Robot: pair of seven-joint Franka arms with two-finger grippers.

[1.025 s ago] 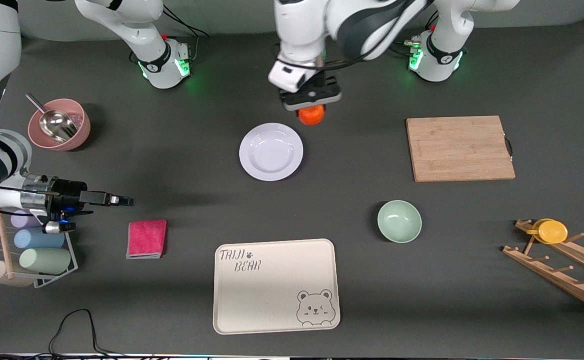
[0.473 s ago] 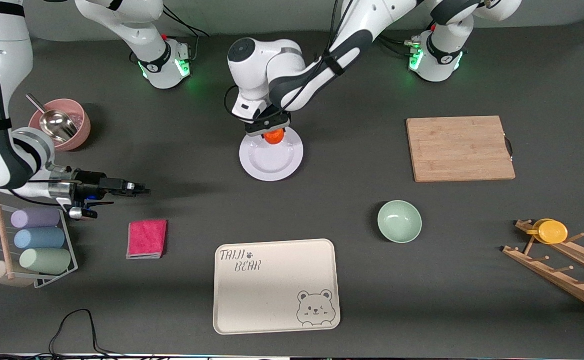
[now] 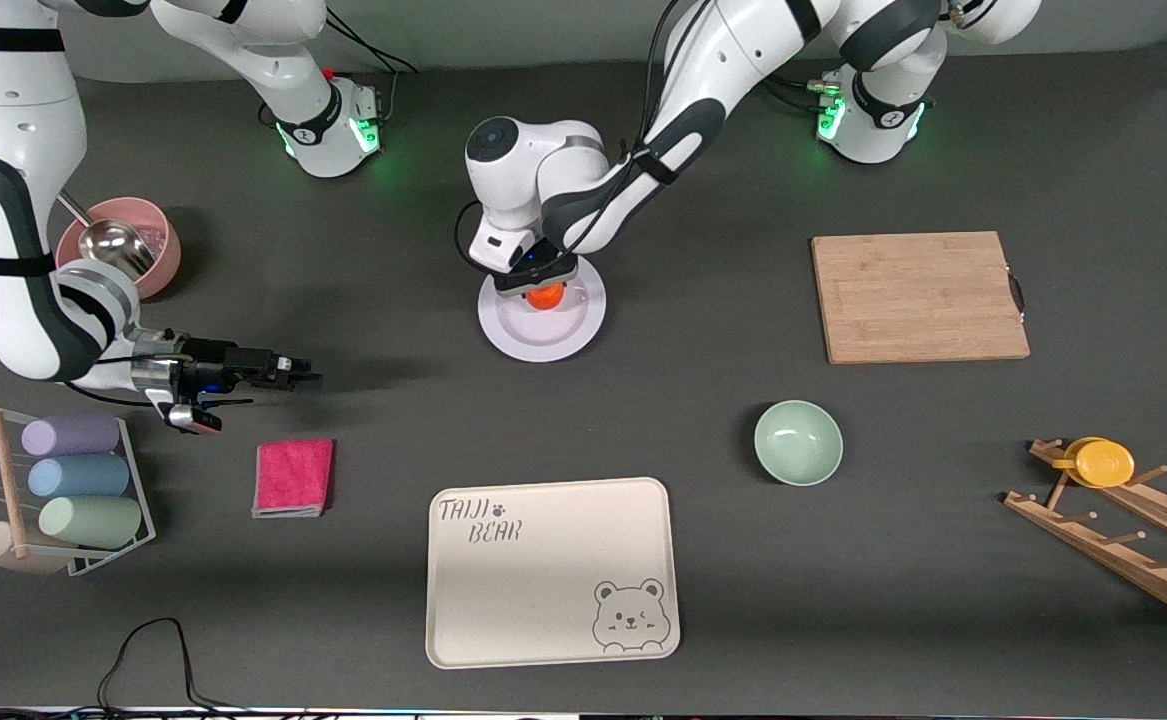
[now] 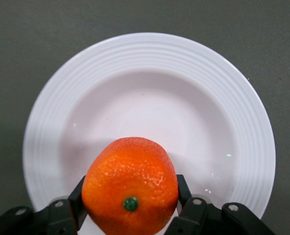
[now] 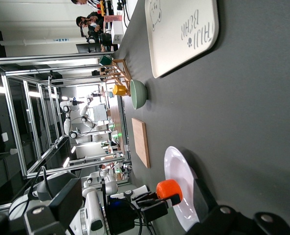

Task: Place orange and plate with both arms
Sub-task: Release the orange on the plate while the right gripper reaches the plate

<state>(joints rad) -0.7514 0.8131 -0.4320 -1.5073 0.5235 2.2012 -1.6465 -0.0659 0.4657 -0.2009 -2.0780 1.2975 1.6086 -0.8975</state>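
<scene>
The orange [image 3: 546,296] is held in my left gripper [image 3: 541,288], which is shut on it low over the white plate [image 3: 543,335], near the rim on the robots' side. In the left wrist view the orange [image 4: 130,178] sits between the black fingers [image 4: 78,193], stem dimple up, with the plate [image 4: 149,93] under it. My right gripper [image 3: 305,380] hovers well above bare table toward the right arm's end, pointing at the plate. The right wrist view shows the orange [image 5: 169,190] and plate [image 5: 176,169] from the side.
A cream bear-printed tray [image 3: 551,570], a pale green bowl [image 3: 798,442] and a pink cloth [image 3: 293,477] lie nearer the camera. A wooden board [image 3: 918,296] and a rack with a yellow cup [image 3: 1103,463] are toward the left arm's end. A pink bowl with scoop [image 3: 119,248] and a cup rack [image 3: 73,480] are toward the right arm's end.
My left gripper has carried the orange from beside the plate to low over it. My right gripper has moved toward the plate and a little farther from the camera.
</scene>
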